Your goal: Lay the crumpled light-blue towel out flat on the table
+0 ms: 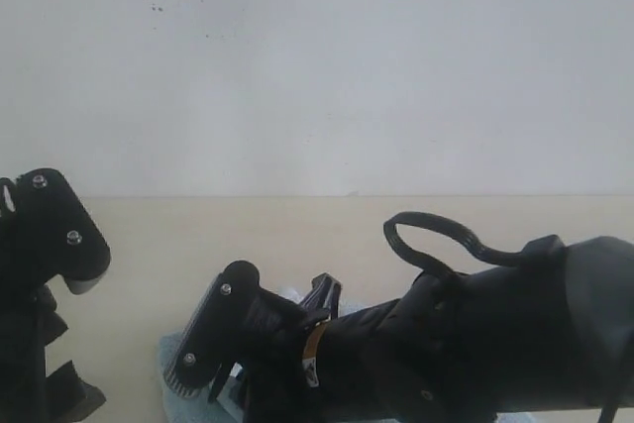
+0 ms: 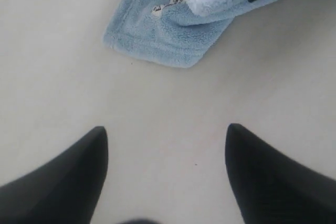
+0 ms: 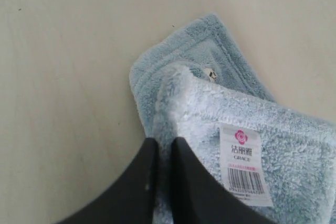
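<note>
**Right hand pinching a folded towel, left hand open and waiting short of it**

The right hand (image 3: 164, 142) has its two black fingers drawn almost together, nipping the edge of an upper fold of the pale light-blue fluffy terry-cloth towel (image 3: 210, 103). A white sewn-in label with a pink flower mark and a barcode (image 3: 245, 163) lies face up just beside the fingers. The towel is doubled over itself in a compact heap on the smooth cream-beige surface (image 2: 63, 87), with one rounded, hemmed corner sticking out beyond the right hand's fingertips.

The left hand (image 2: 166, 129) is spread wide and holds nothing. The towel lies straight ahead of it, apart from its fingertips, with bare surface between. The nearest part to it is a lower corner of the heap, lying flat.

The right hand is clearly the nearer one and has the cloth. The heap's long axis seems to run from that free corner back under the right arm; its far end is hidden. Bare surface lies open around the visible edges, giving room to draw the fold outward.
</note>
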`<state>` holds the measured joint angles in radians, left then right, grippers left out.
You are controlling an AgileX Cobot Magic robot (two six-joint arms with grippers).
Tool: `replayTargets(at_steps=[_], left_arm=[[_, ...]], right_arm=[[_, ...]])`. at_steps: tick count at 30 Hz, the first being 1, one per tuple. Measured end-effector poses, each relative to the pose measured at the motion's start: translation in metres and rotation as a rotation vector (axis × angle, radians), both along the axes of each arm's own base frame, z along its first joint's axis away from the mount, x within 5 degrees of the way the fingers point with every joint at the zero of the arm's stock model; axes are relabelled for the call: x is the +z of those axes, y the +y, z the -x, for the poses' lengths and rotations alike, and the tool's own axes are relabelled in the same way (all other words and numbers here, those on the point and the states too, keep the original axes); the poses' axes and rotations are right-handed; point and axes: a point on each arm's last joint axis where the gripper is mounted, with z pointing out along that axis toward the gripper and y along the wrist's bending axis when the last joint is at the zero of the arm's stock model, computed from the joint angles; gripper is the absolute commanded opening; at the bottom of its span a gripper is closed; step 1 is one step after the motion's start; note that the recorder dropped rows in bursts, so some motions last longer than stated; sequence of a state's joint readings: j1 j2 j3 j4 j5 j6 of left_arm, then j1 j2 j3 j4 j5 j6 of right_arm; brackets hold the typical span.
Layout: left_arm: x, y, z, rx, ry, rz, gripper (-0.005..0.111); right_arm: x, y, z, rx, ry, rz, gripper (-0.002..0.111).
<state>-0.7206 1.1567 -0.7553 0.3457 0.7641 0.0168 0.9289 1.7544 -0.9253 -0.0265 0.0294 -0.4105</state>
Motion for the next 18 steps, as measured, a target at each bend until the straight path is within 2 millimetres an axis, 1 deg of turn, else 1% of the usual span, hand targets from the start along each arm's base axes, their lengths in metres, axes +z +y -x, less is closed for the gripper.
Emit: replayTargets(at_steps=[5,12,16,18], left_arm=[[-0.008,-0.008,-0.008,-0.087,-0.019,-0.042,0.064],[-0.024,-0.015,-0.022,-0.152,-0.039,-0.137,0.064],[-0.023,-0.019,-0.026,-0.185,-0.086,-0.125,0.064],[-0.019,-0.02,-0.028,-0.2,-0.114,-0.128,0.064]], right_arm=[[0.002,0.001,0.003,0.007,0.001,0.002,0.009],[0.025,-0.003,0.005,0.01,-0.04,-0.049,0.009],[0.026,-0.005,0.007,0.013,-0.031,-0.029,0.009],[0.026,-0.006,0.007,0.018,-0.028,-0.016,0.009]])
